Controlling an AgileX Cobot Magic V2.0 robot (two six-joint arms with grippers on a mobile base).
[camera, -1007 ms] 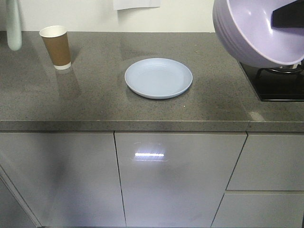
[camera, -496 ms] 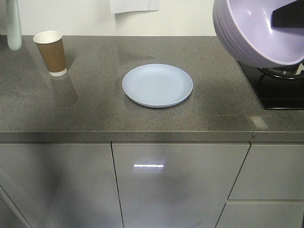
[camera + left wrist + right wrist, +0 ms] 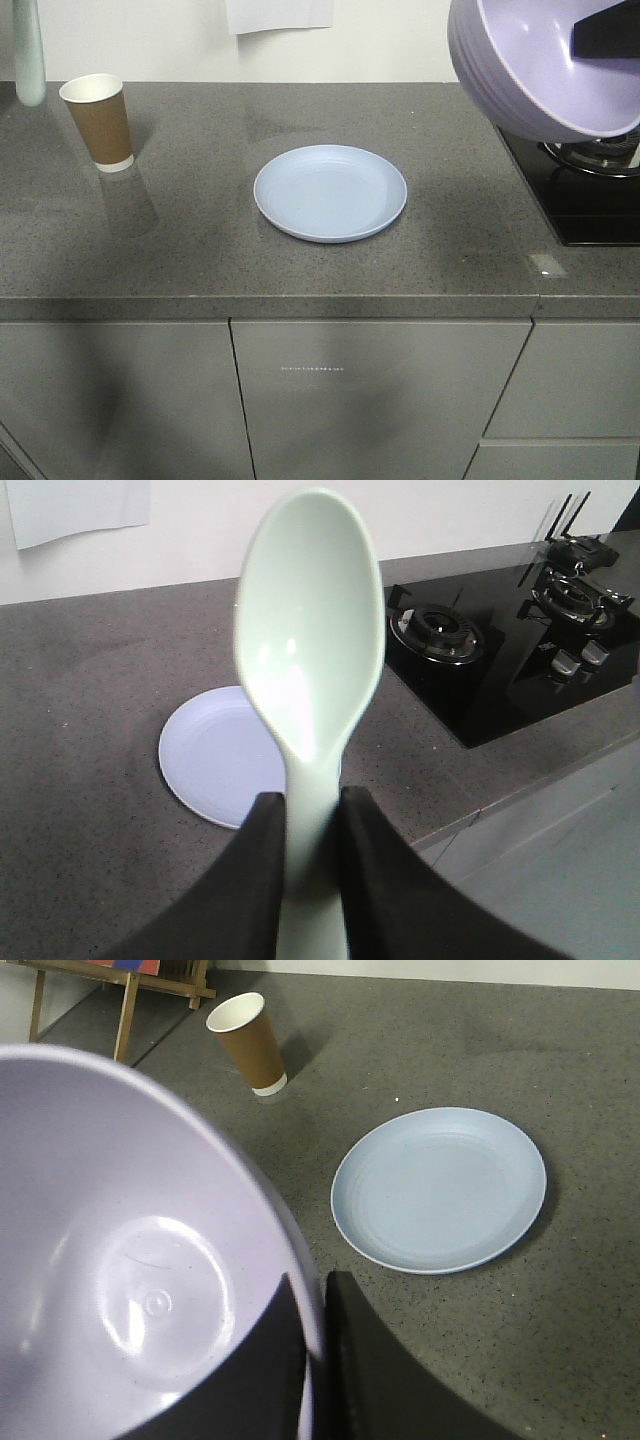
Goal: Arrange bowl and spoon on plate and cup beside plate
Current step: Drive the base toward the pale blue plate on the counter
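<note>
Here the left gripper (image 3: 312, 818) is clamped on the spoon (image 3: 310, 650). Its two dark fingers (image 3: 250, 880) pinch the handle from either side, with the scoop upright and facing the wrist camera, held in the air above the counter (image 3: 90, 730). The right gripper (image 3: 318, 1310) grasps the bowl (image 3: 130, 1290) by its rim, one finger inside the wall and one outside. The bowl hangs tilted above the right end of the counter, over the edge of the black hob (image 3: 590, 205). The plate (image 3: 330, 193) lies flat near the middle of the counter. The cup (image 3: 97, 122) stands upright at the back left, well apart from the plate. In the front view the spoon shows as a pale strip at the top left corner, above and left of the cup. A white sheet (image 3: 278, 14) hangs on the wall behind.
</note>
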